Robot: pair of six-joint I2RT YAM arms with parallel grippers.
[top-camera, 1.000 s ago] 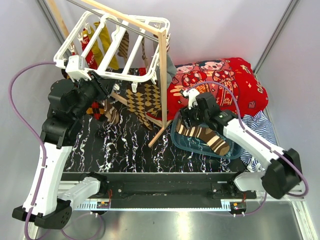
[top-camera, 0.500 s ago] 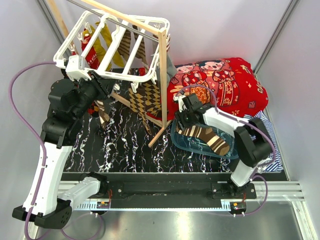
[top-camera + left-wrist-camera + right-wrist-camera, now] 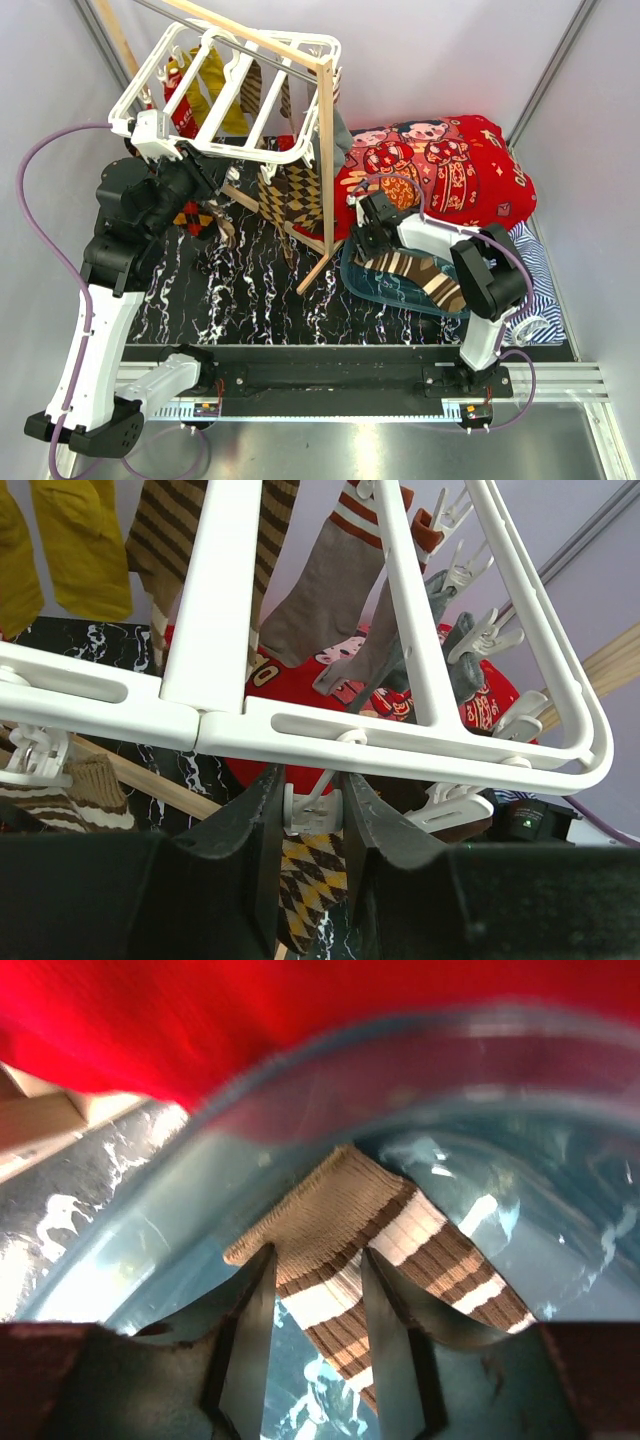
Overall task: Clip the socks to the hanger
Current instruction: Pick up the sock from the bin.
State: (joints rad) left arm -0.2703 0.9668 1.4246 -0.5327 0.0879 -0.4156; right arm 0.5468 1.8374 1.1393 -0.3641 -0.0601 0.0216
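The white hanger (image 3: 240,148) hangs tilted at the back left, with mustard (image 3: 215,85), red (image 3: 180,105) and brown diamond-patterned (image 3: 295,195) socks clipped to it. My left gripper (image 3: 205,172) reaches up under its front rim. In the left wrist view that gripper (image 3: 311,800) is shut on a white clip (image 3: 300,810) below the hanger bar (image 3: 400,735); a yellow-black argyle sock (image 3: 315,880) hangs beyond the clip. A brown-and-cream striped sock (image 3: 420,275) lies in a blue tray (image 3: 400,298). My right gripper (image 3: 316,1260) is open, its fingers pressed onto the sock's cuff end (image 3: 330,1200).
A bare-wood rack pole (image 3: 325,150) stands between the hanger and the tray. A red cartoon blanket (image 3: 450,160) lies behind the tray, a blue-white striped cloth (image 3: 535,270) at the right. The tabletop (image 3: 250,300) is black marble-patterned.
My right gripper has slid left and down to the striped sock's cuff end, and its jaws have narrowed. The left gripper has stayed on the clip; the hanging socks swayed slightly.
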